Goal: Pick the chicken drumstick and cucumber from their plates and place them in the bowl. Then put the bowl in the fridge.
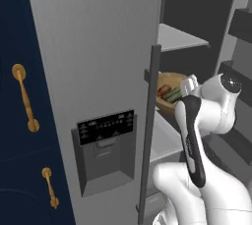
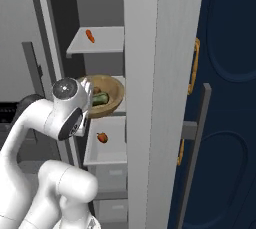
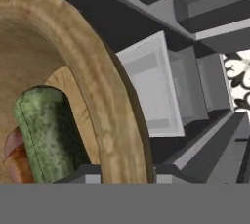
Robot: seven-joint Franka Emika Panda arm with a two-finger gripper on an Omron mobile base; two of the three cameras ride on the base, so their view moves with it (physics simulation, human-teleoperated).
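The fridge [image 1: 98,47] stands open. Inside it, the wooden bowl [image 1: 171,78] [image 2: 114,92] sits at the level of the middle shelf; whether it rests on the shelf I cannot tell. The dark green cucumber [image 1: 173,95] [image 2: 100,98] [image 3: 44,135] and the reddish-brown chicken drumstick [image 1: 163,90] [image 3: 13,157] lie side by side in the bowl. My gripper [image 3: 128,173] is shut on the bowl's near rim [image 3: 97,81], one finger inside the rim and one outside. The plates are out of view.
An upper fridge shelf [image 2: 107,43] carries a small orange-red item [image 2: 90,35], and another small item [image 2: 102,137] lies on the lower shelf. The open door [image 2: 145,73] stands close on the right. Navy cabinets with brass handles [image 1: 24,98] [image 2: 194,65] flank the fridge.
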